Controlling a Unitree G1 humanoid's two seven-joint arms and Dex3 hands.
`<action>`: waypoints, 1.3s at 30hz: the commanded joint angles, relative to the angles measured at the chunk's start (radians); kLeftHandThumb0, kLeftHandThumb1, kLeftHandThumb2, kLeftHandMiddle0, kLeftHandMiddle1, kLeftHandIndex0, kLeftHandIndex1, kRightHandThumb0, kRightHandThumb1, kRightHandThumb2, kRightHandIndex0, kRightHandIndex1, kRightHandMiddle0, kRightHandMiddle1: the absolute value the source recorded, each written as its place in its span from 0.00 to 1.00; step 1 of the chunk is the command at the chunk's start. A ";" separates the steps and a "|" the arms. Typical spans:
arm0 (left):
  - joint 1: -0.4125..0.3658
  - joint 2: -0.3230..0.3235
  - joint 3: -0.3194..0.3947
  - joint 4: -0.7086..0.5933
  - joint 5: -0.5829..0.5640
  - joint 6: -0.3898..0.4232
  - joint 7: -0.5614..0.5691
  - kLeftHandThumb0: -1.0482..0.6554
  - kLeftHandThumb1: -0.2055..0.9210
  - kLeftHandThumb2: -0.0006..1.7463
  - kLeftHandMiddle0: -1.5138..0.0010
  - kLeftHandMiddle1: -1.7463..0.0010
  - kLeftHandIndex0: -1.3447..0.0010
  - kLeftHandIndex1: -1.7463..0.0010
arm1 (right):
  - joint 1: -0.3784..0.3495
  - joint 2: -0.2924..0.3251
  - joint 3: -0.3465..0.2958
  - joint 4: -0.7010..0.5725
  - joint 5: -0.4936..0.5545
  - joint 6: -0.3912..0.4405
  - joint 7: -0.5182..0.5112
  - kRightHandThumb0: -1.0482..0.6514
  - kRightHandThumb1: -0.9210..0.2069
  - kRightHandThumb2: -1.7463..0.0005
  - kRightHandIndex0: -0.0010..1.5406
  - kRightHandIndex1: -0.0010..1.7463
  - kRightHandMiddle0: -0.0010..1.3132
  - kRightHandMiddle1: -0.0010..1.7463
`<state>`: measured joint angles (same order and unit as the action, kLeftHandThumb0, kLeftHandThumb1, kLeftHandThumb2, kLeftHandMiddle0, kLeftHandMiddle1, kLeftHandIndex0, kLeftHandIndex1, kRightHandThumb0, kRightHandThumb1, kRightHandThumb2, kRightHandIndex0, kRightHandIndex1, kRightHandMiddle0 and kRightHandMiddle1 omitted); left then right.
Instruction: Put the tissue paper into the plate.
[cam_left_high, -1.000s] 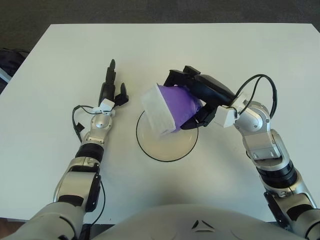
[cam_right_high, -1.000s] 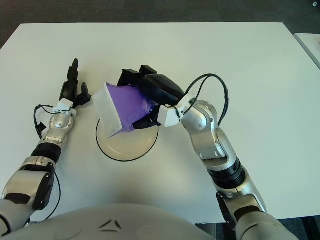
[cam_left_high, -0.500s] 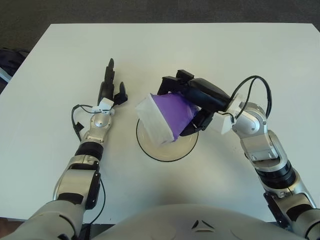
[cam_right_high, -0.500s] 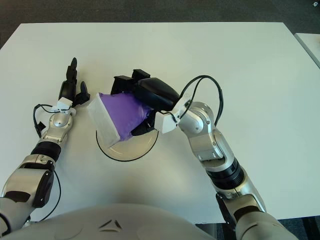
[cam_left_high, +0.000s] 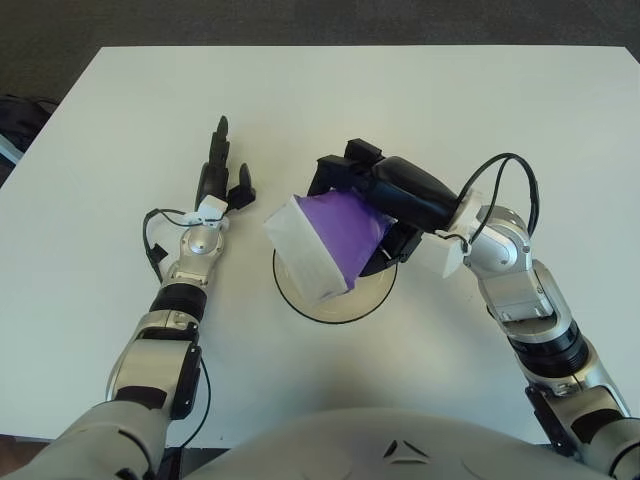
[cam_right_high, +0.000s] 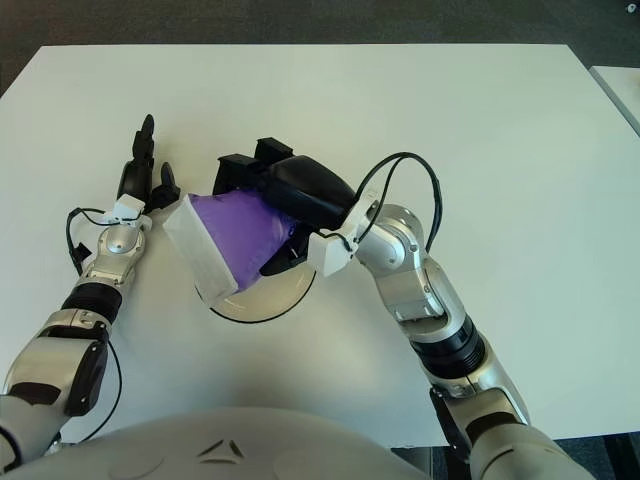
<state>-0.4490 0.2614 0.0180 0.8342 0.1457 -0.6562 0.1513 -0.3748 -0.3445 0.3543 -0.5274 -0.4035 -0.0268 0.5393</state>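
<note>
Right hand (cam_left_high: 375, 205), fingers curled around the purple-and-white tissue paper (cam_left_high: 330, 240) pack, holding it tilted above the plate (cam_left_high: 335, 290), which sits near the middle of the white desk (cam_left_high: 500, 110). Left hand (cam_left_high: 218, 180) lies flat toward the desk's left edge, fingers extended, holding nothing.

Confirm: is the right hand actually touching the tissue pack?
Touching. In the left eye view the right hand has its fingers wrapped over the top and under the purple tissue pack, holding it over the plate.
</note>
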 joint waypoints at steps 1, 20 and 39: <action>0.191 -0.064 -0.026 0.082 0.005 0.014 -0.013 0.05 1.00 0.61 1.00 1.00 1.00 1.00 | -0.003 0.008 0.004 0.025 0.014 -0.076 -0.036 0.43 0.50 0.28 0.66 1.00 0.50 1.00; 0.167 -0.083 -0.020 0.069 -0.014 0.064 -0.023 0.06 1.00 0.58 1.00 1.00 1.00 1.00 | -0.003 -0.030 0.016 0.063 -0.029 -0.207 -0.043 0.08 0.00 0.63 0.00 0.40 0.00 0.58; 0.169 -0.082 -0.022 0.063 -0.016 0.068 -0.023 0.06 1.00 0.58 1.00 1.00 1.00 1.00 | -0.003 -0.029 0.015 0.064 -0.029 -0.209 -0.043 0.08 0.00 0.63 0.00 0.40 0.00 0.57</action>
<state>-0.4406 0.2566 0.0223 0.8085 0.1272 -0.6275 0.1411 -0.3750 -0.3717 0.3721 -0.4588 -0.4248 -0.2146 0.5017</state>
